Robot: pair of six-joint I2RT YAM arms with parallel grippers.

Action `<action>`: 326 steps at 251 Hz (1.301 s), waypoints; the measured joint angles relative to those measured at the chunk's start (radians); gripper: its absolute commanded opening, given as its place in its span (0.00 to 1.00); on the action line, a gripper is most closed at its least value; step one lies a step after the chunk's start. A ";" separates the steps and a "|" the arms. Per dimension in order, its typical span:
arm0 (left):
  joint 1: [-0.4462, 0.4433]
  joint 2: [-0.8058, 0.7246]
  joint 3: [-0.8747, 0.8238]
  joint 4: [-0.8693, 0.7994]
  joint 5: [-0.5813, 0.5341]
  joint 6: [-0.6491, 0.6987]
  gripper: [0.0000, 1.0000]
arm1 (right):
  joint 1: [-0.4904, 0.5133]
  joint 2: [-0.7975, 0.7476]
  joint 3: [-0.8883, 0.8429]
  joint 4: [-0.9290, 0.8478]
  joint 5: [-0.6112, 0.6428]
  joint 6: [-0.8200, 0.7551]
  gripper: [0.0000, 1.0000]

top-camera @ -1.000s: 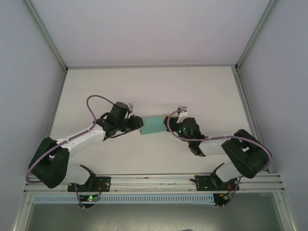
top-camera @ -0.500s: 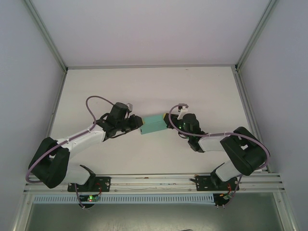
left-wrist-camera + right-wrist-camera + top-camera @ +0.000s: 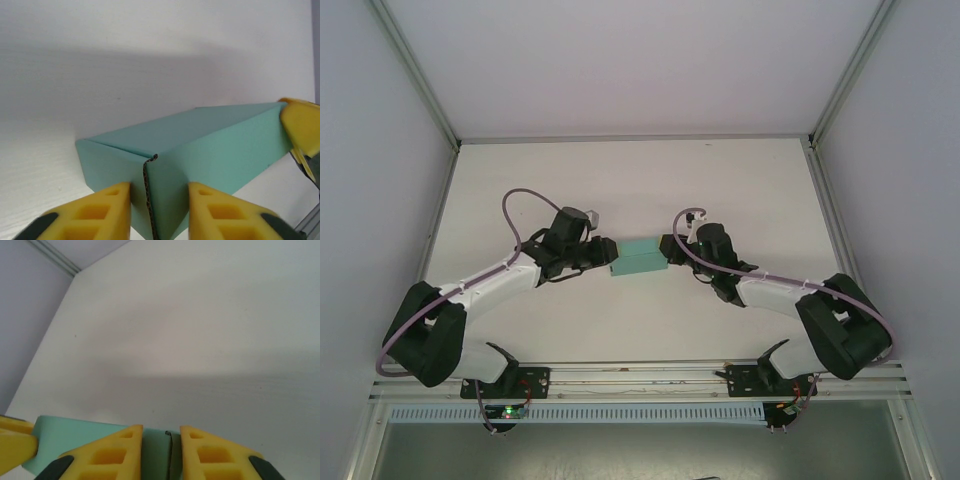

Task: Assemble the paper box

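Enclosure: pale walls (image 3: 380,200) are seen at the left, the right and the far end.
Table (image 3: 640,180): a white top is framed by metal rails (image 3: 640,372), with the near rail carrying both arm bases.
Left arm (image 3: 485,288): a white and black arm is stretched from the near left corner toward the table's middle.
Right arm (image 3: 790,300): it is stretched from the near right corner toward the same spot, mirroring the other arm.
Paper box (image 3: 638,259): a teal-green, closed, low oblong box is found above the middle of the table, between the two grippers, its long side lying left to right. A raw corrugated edge is shown at its near corner in the left wrist view. It is lifted off the table.
Left gripper (image 3: 607,254): it is set at the box's left end. Its yellow fingers are kept narrowly apart, one on either side of a corner of the box; the card is held between them.
Right gripper (image 3: 668,246): it is set at the box's right end. A narrow gap is kept between its yellow fingers, with teal card and a seam seen between them; the box is held at this end too.
Cables (image 3: 512,205): a purple cable is looped over each wrist.
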State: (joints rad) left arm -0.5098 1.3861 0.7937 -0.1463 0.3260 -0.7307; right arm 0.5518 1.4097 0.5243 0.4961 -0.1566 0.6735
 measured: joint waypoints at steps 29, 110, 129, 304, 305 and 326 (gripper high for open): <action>0.008 -0.004 0.032 -0.086 -0.034 0.045 0.61 | 0.000 -0.008 0.060 -0.131 -0.026 -0.038 0.40; 0.015 -0.045 0.106 -0.148 -0.098 0.113 0.87 | -0.013 -0.006 0.209 -0.298 -0.101 -0.109 0.55; 0.015 -0.069 0.106 -0.156 -0.107 0.122 0.93 | -0.014 -0.007 0.223 -0.314 -0.105 -0.128 0.61; 0.132 -0.281 0.115 -0.441 -0.568 0.121 1.00 | 0.113 0.323 0.803 -1.029 -0.230 -1.455 0.97; 0.132 -0.283 0.114 -0.442 -0.570 0.121 1.00 | 0.114 0.327 0.808 -1.033 -0.227 -1.459 0.97; 0.133 -0.325 0.085 -0.465 -0.608 0.117 1.00 | 0.122 0.416 0.889 -1.118 -0.179 -1.530 0.94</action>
State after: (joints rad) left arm -0.3771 1.0611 0.8787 -0.6113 -0.2817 -0.6132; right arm 0.6735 1.8259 1.4136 -0.6216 -0.3351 -0.8562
